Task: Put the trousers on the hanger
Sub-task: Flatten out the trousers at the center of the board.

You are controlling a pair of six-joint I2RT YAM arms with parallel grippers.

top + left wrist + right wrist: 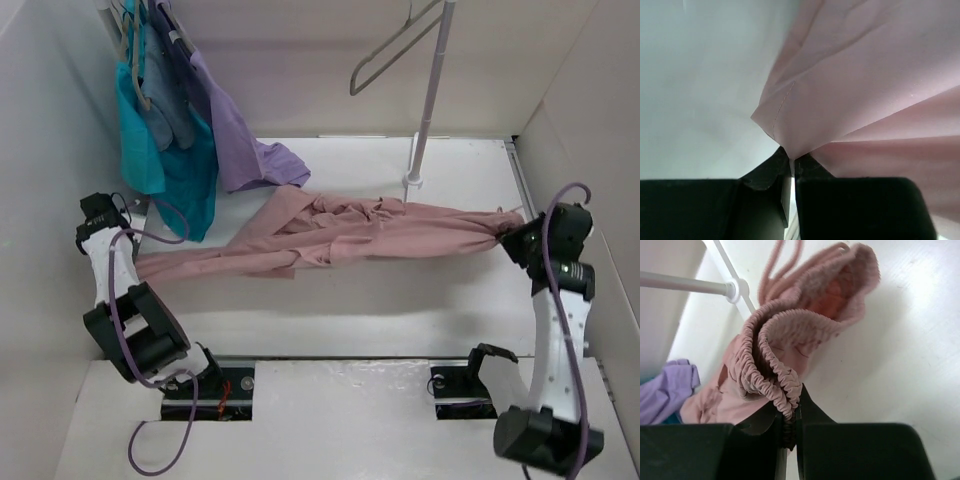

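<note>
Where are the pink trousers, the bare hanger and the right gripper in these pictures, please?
pink trousers (400,235): top view, middle of the cloth.
bare hanger (353,80): top view, its lower-left corner.
right gripper (791,412): right wrist view, between fingertips clamped on the elastic waistband.

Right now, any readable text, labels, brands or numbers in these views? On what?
None: no word, label, number or sign can be read in any view.
The trousers: no tag or print shows, neither at the hem in the left hand nor at the waistband in the right hand.
The hanger: bare, no marking.
The arm bases: nothing legible.
</note>
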